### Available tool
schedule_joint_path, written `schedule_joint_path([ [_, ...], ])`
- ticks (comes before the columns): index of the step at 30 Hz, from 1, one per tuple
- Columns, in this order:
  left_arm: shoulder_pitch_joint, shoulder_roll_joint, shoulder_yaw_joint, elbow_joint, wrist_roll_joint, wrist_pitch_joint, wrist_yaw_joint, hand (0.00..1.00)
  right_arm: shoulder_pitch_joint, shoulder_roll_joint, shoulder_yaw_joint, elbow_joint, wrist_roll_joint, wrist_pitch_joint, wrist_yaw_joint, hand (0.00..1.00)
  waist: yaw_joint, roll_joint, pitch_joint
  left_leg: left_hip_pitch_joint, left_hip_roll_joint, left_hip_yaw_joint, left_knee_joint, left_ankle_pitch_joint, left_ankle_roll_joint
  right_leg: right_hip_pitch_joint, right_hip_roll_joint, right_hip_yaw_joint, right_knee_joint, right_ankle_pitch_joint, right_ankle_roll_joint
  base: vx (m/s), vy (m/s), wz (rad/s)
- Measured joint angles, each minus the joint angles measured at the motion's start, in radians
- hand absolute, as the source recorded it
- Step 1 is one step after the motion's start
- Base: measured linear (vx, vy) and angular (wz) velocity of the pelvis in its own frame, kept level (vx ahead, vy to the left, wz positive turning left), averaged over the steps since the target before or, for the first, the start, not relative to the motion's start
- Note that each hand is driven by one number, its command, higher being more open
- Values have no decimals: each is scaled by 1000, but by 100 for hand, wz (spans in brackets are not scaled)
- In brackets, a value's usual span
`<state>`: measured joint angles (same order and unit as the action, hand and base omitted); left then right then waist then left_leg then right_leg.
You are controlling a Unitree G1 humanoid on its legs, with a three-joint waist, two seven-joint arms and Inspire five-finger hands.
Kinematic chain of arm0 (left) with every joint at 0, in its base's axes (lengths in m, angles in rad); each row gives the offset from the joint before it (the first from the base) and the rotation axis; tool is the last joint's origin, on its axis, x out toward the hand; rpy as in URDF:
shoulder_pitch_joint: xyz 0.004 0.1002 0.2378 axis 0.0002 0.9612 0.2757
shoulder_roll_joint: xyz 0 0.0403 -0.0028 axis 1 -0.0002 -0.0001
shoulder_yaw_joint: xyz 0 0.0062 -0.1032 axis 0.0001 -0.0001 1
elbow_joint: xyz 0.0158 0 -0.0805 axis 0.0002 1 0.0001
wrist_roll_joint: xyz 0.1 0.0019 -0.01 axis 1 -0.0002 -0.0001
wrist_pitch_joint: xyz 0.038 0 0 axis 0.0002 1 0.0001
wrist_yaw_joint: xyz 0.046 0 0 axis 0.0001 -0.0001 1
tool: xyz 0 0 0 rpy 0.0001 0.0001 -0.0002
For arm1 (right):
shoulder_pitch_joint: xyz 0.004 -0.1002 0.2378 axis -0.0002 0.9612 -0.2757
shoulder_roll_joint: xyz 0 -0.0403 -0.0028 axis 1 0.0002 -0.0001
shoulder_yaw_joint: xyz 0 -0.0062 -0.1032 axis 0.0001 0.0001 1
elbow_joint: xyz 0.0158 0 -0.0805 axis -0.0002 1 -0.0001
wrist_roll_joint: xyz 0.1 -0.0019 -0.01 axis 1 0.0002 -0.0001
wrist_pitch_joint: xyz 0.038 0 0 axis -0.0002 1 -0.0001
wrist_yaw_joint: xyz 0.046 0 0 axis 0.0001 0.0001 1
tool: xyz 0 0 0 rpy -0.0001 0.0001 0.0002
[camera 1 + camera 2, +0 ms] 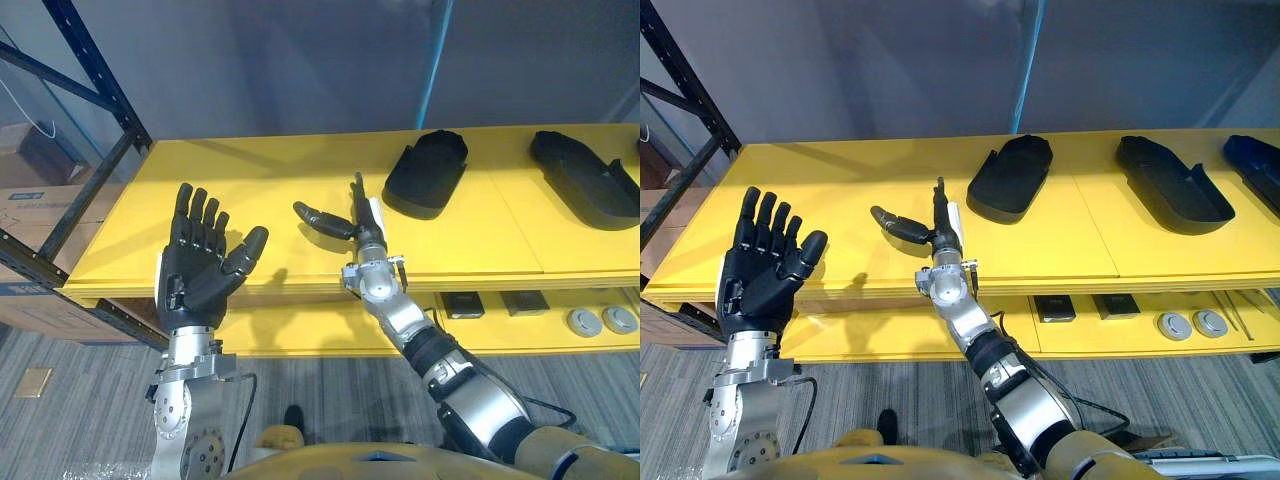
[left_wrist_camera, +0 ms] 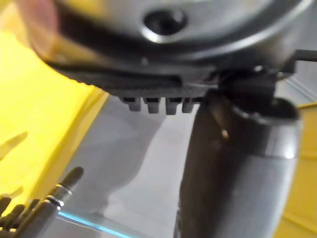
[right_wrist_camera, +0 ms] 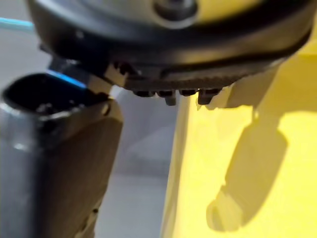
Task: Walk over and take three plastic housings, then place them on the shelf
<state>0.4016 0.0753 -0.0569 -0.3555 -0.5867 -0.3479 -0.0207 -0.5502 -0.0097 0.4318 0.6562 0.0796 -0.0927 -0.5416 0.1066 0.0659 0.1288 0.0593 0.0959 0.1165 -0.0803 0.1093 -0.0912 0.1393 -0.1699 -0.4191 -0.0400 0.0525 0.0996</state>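
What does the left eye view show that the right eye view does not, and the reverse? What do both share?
Left eye view: a small tan square on the floor by the rack.
Right eye view: thin rods on the lower level, far right.
Both: the yellow shelf with a black plastic housing and a second housing right of it; the left robot hand and right robot hand, open and empty.

Shelf (image 1: 250, 180) L half free — housings (image 1: 427, 172) R
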Motion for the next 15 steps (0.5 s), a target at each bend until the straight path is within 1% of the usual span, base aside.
schedule_joint_path([
  [2, -1, 0, -14, 1, 0, 0, 6, 100, -12, 10, -10, 21, -36, 2, -52, 100, 0, 4, 1, -1, 0, 1, -2, 1, 0, -2, 0, 1, 0, 0, 0, 0, 0, 0],
  [3, -1, 0, -18, 2, 0, 0, 11, 100, -12, 12, -13, 21, -50, 2, -85, 100, 0, 8, 4, -1, -1, 1, -2, 5, 6, -2, -1, 1, 0, 0, 0, 0, 0, 0],
  [4, -1, 0, -19, 2, 0, 0, 12, 100, -12, 13, -15, 23, -58, 3, -91, 100, 0, 9, 4, -1, -1, 1, -2, 5, 6, -3, -1, 1, -1, 0, 0, 0, 0, 0],
  [5, -3, 0, -21, 8, 0, 0, 19, 100, -12, 14, -21, 33, -86, 3, -116, 100, 0, 15, 2, -5, -1, 2, -2, 5, 6, -8, -1, 2, -1, 0, 0, 0, 0, 0],
  [8, -13, 0, -29, 37, 0, -1, 31, 100, -12, 14, -30, 37, -114, 2, -129, 100, -2, 26, -1, -14, -1, 5, -2, 7, 7, -17, -1, 4, 0, 2, 2, 0, 0, 0],
  [15, -23, 3, -76, 66, 0, -7, 47, 100, -12, 12, -56, 39, -111, -8, -147, 100, -2, 28, 0, -12, 2, 15, -2, 8, 6, -18, -1, 13, -2, 6, 10, 1, -1, -1],
])
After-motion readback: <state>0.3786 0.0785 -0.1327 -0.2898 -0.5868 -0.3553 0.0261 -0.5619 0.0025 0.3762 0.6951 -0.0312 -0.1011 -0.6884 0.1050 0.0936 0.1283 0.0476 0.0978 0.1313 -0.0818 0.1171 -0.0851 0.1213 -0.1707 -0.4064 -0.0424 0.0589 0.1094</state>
